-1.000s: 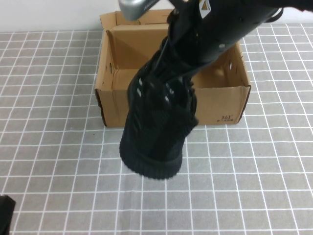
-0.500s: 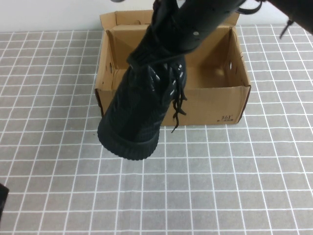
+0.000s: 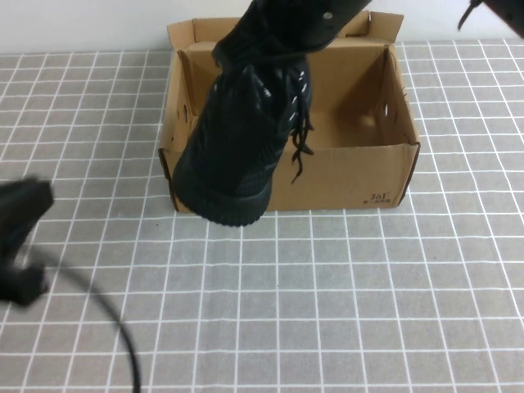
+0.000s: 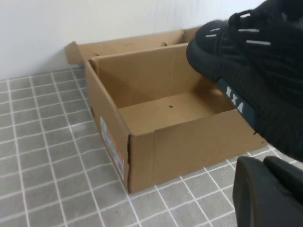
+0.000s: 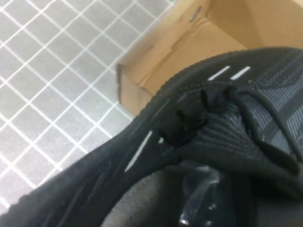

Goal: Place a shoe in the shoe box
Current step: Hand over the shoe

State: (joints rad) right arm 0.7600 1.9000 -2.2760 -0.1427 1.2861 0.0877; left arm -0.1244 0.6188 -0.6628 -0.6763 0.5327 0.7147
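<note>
The black knit shoe (image 3: 237,147) hangs heel-down from my right gripper (image 5: 203,198), which is shut on its collar at the top of the high view. Its heel hovers in front of the front-left part of the open brown shoe box (image 3: 352,172). In the left wrist view the shoe (image 4: 255,61) floats above the box (image 4: 189,146), whose inside is bare cardboard. The right wrist view shows the shoe (image 5: 227,118) close up over a corner of the box (image 5: 189,42). My left gripper (image 4: 262,165) is shut and holds nothing. It hangs high over the table, left of the box (image 3: 23,209).
A grey tablecloth with a white grid (image 3: 344,295) covers the table. The box's flap lid (image 3: 196,33) stands open at the back against a white wall. A black cable (image 3: 115,327) trails from the left arm across the front left of the table.
The shoe has swung left and back toward the box, rising with the right arm. The left arm has come up into the high view at the left edge.
</note>
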